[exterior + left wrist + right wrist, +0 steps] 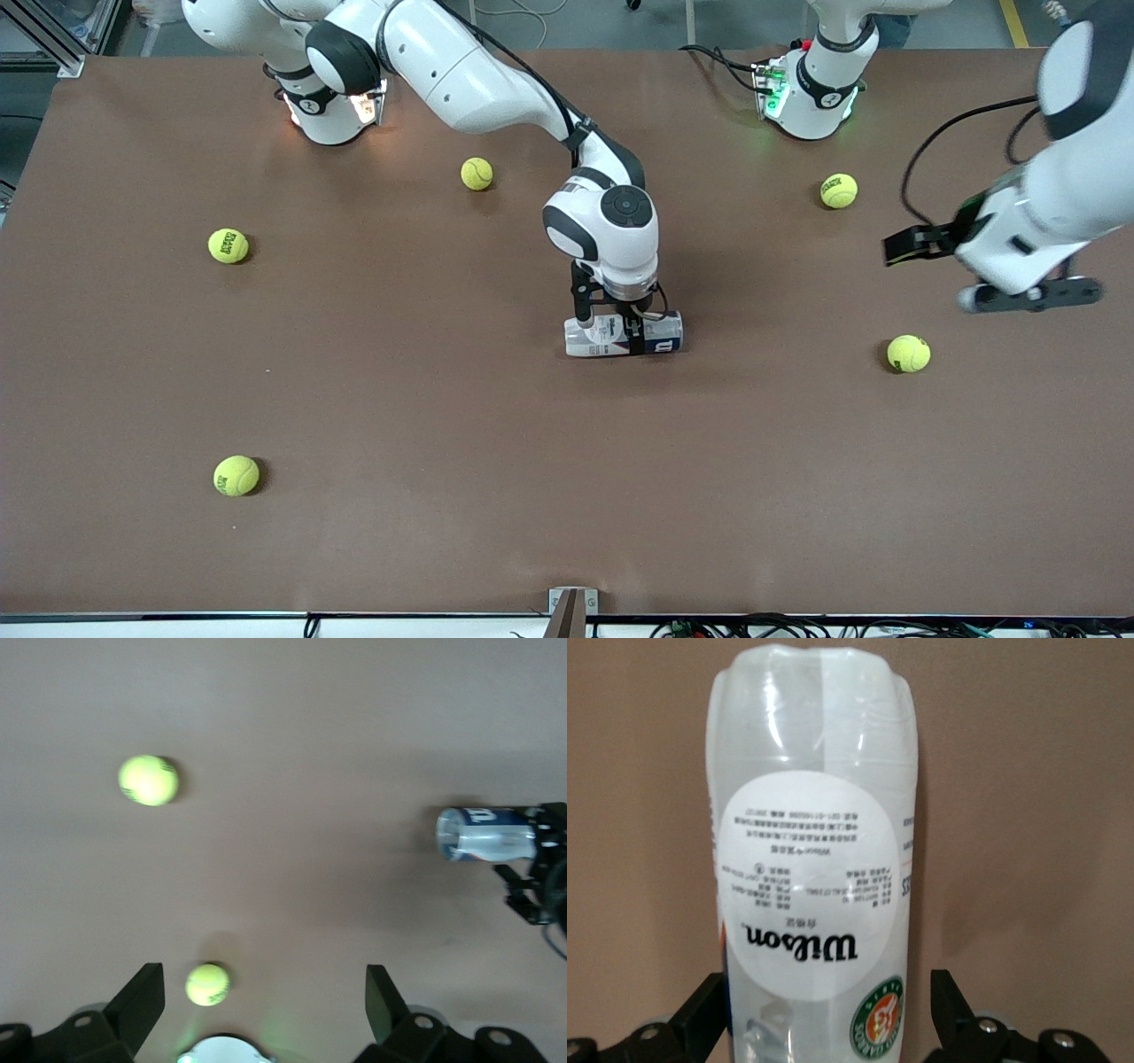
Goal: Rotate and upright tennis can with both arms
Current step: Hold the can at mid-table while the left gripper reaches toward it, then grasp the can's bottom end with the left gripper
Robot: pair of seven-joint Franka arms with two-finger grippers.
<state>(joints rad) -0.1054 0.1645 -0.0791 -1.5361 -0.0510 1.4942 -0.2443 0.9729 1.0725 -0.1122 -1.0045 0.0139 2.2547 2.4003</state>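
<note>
I see the tennis can (pixel 623 336) lying on its side mid-desk (pixel 443 425), my right pincer (pixel 611 332) released astride it and my left pincer (pixel 266 1010) released, moving high off to one side of it; I should clench squarely at mid-length before turning it.

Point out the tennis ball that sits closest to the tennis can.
It is the ball near the right arm's base, farther from the front camera than the tennis can. The other four balls lie out toward the table's ends, clearly farther from the can.
</note>
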